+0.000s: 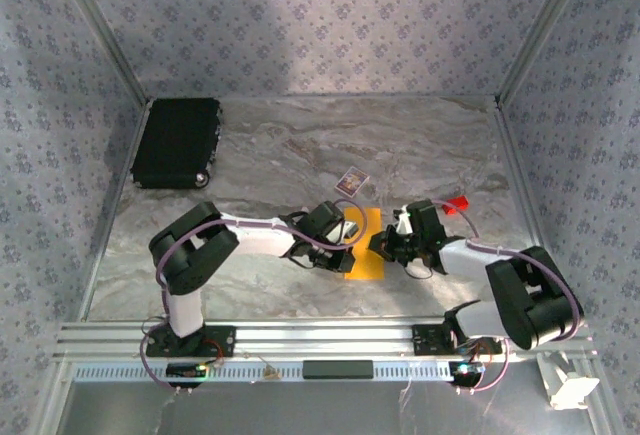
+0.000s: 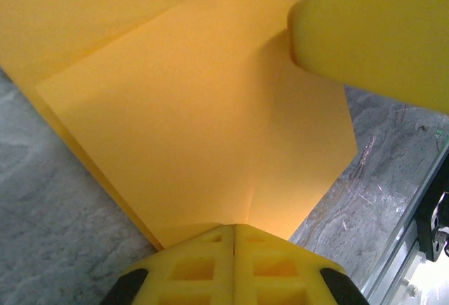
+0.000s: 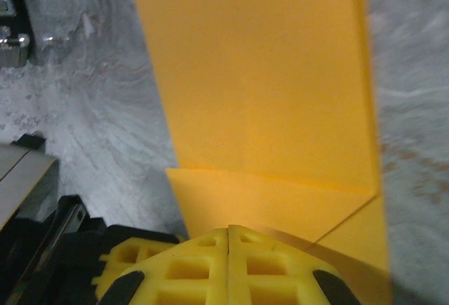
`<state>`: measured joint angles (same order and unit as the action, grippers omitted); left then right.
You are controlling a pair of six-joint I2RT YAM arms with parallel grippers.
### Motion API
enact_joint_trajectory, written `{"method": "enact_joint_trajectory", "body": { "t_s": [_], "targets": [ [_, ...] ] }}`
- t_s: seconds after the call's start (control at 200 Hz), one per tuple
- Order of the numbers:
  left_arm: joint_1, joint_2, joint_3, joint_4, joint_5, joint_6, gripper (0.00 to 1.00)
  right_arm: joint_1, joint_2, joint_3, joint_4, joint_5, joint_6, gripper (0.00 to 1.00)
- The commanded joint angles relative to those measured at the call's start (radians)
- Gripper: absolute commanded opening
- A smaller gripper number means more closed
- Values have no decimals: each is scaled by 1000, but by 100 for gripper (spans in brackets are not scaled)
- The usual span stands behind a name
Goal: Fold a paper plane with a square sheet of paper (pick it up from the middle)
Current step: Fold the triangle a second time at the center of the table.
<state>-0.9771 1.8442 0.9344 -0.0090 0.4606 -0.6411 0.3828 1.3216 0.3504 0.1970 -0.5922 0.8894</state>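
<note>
paper (image 1: 365,261) flat between tools | left tool (image 1: 349,239) at left edge | right tool (image 1: 383,246) at right edge | card (image 1: 351,182) behind

Marble-look table (image 1: 300,145) enclosed by patterned purple walls (image 1: 330,25).

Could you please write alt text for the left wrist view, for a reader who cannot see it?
Folded orange-yellow paper lies on a grey marbled table, with layers overlapping and a crease running to the near edge. The left hand, yellow fingers shut, meets that edge at the bottom; another yellow finger shows at top right.
</note>
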Motion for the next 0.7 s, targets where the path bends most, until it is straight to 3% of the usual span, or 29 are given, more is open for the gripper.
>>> {"method": "enact_joint_trajectory", "body": {
  "t_s": [0.0,0.295,0.695],
  "targets": [
    [-6,27,-45,-73,-26,-8,1,45,-19,12,-52,22,-1,1],
    [-6,27,-38,-91,-49,-1,0,171,76,-30,14,73,38,0],
    [-6,23,-59,-88,-64,-4,0,74,25,-15,-63,109,-2,0]
  ]
}}
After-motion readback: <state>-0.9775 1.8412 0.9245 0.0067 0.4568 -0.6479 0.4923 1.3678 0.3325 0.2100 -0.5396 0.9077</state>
